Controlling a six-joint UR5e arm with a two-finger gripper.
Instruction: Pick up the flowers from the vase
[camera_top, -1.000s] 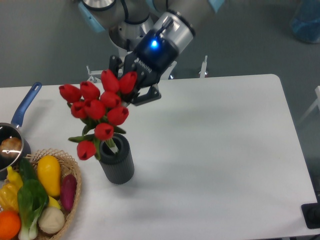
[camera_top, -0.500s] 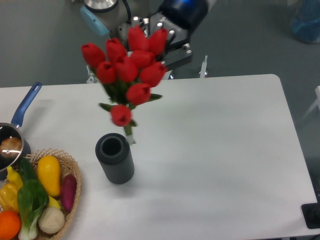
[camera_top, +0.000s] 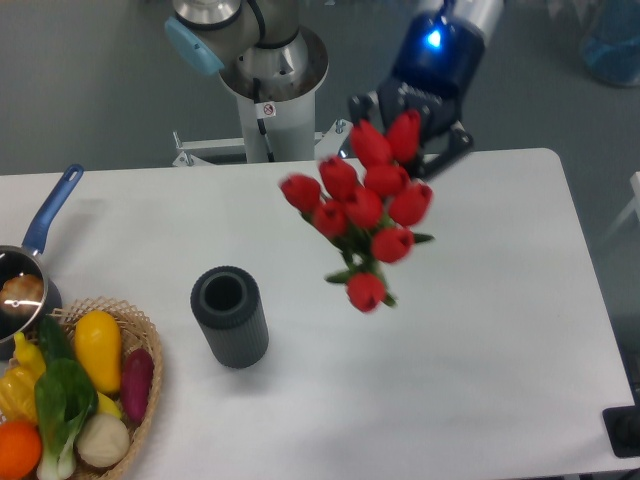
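White tabletop (camera_top: 480, 330) under me: one vase (camera_top: 230, 317) standing upright, my pincer (camera_top: 408, 130) clamped on one bunch of roughly nine flowers (camera_top: 367, 210), airborne.

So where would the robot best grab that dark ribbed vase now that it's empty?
Probably across the ribbed wall of the vase, just below its round mouth, coming straight down. It stands upright and open, with bare table to its right. The pincer is busy with the flowers.

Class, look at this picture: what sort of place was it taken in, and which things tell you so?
Probably a robotics lab: a pedestal-mounted grey robot arm, a plain white table, and props such as the wicker basket of colourful vegetables and bunch of red tulips.
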